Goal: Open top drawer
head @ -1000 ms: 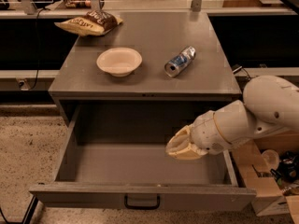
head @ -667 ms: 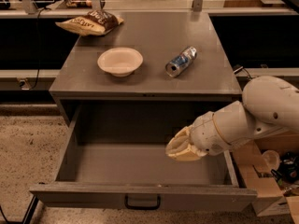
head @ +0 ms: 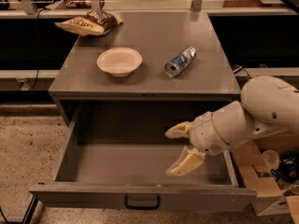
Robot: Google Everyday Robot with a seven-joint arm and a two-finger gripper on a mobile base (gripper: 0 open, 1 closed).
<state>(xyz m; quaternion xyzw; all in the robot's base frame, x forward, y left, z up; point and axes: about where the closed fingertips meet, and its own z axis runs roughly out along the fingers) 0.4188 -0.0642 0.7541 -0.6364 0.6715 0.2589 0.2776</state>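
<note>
The top drawer (head: pixel 140 195) of the grey metal cabinet stands pulled far out, its deep grey interior bare. Its dark pull handle (head: pixel 141 202) sits mid-front at the bottom of the view. My gripper (head: pixel 174 150) hangs over the right part of the drawer's interior, above the floor and behind the front panel. Its two cream fingers (head: pixel 186 162) are spread apart and hold nothing. The white arm reaches in from the right.
On the cabinet top (head: pixel 154 78) lie a white bowl (head: pixel 119 61), a tipped silver and blue can (head: pixel 180 61) and a chip bag (head: pixel 88 22) at the back left. A cardboard box (head: pixel 261 181) with clutter stands right of the drawer. Speckled floor at left.
The gripper fingers have spread apart over the drawer's right side. The drawer has stayed pulled out.
</note>
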